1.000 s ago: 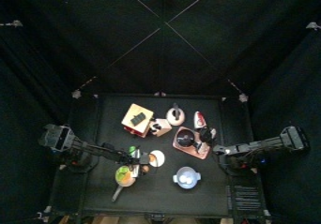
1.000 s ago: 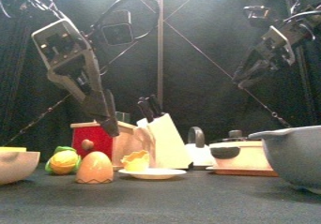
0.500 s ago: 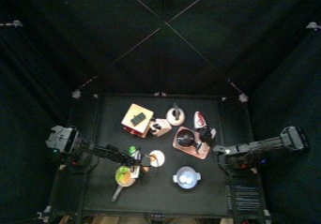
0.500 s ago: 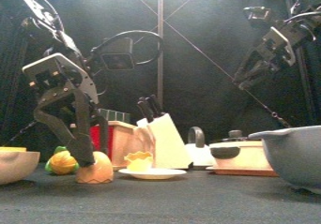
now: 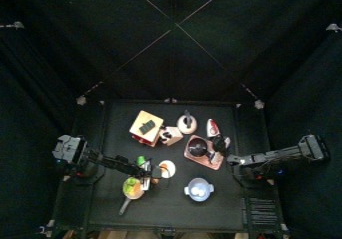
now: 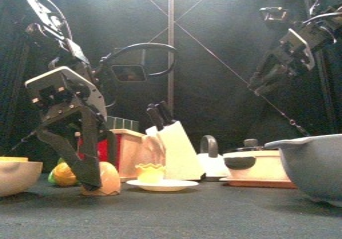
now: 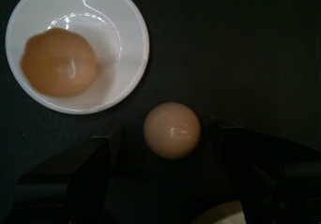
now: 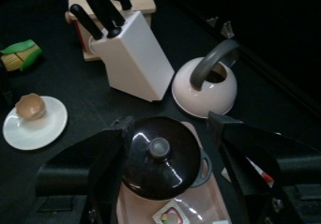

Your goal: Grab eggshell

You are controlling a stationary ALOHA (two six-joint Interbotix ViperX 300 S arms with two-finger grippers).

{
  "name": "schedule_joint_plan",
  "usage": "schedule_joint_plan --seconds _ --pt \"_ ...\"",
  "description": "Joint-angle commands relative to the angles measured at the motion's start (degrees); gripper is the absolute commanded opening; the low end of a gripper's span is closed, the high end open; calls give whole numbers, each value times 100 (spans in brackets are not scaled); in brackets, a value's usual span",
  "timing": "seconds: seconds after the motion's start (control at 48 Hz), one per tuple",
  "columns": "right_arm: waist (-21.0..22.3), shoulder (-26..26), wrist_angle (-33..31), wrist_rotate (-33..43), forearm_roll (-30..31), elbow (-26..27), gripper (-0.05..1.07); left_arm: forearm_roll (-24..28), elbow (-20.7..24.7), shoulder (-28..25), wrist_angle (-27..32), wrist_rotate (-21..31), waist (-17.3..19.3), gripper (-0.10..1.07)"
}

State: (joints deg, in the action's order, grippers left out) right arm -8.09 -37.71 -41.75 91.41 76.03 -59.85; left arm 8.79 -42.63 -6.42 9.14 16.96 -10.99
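Lower than a moment ago, the left gripper (image 6: 83, 175) now straddles the eggshell (image 7: 172, 130) at the front view's lower left, jaws open. Right gripper (image 8: 170, 134) hangs open, upper right.

black curtains (image 5: 80, 43) all round | small black table (image 5: 114, 123) | dim light

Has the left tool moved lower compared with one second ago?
Yes. The left tool has come down beside the red box, to the pale beige eggshell on the black table.
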Motion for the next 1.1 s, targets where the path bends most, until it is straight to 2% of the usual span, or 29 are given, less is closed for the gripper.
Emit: schedule_joint_plan --seconds 0.0,0.354,0.625,1.083 --pt "-9 -18 9 -9 26 53 95 9 105 35 44 0 -9 101" --pt "-9 -18 9 -9 18 53 95 0 158 176 70 0 -35 77" --pt "-9 -18 9 -9 26 35 95 9 167 571 193 9 -79 77" --pt "-9 -18 18 0 18 35 95 62 299 563 141 0 -70 77"
